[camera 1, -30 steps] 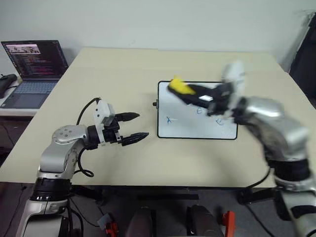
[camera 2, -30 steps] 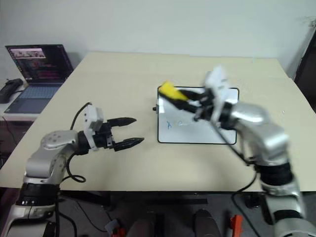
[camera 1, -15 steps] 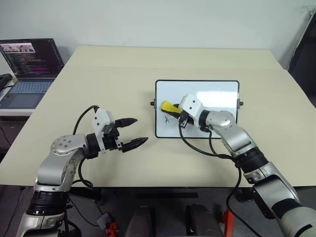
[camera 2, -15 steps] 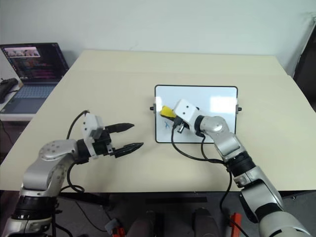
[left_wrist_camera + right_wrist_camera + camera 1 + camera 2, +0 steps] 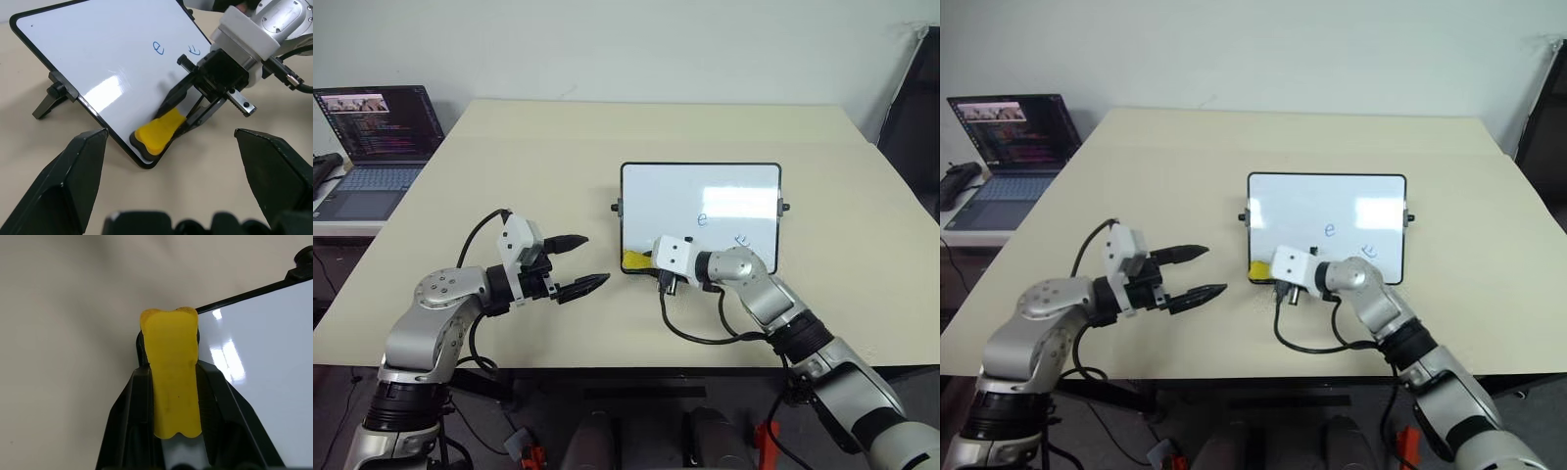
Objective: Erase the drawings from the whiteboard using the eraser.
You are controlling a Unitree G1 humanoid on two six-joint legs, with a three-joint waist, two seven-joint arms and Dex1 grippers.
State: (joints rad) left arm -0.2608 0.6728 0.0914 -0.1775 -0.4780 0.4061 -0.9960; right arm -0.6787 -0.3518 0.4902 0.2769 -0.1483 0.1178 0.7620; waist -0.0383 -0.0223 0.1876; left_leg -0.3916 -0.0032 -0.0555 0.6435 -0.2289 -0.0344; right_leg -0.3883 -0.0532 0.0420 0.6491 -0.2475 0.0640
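Note:
The whiteboard (image 5: 700, 201) stands propped up on the table ahead of me, black-framed. Two small blue drawings show on it, one e-like mark (image 5: 702, 219) near the middle and another (image 5: 741, 238) towards the near right corner. The yellow eraser (image 5: 636, 260) sits at the board's near left corner, its tip reaching over the frame, and my right gripper (image 5: 648, 263) is shut on it. In the right wrist view the eraser (image 5: 172, 377) stands between the two black fingers. My left gripper (image 5: 595, 259) hovers open over the table left of the board, with nothing in it.
An open laptop (image 5: 377, 137) stands on a side desk at the far left, with a black object (image 5: 323, 166) beside it. The tan table (image 5: 558, 147) runs wide around the board. A black cable (image 5: 695, 338) loops from my right wrist near the table's front edge.
My right gripper has come down with the eraser and swept over the board's left side to its near left corner. The x-like mark there is gone. The left arm has kept still.

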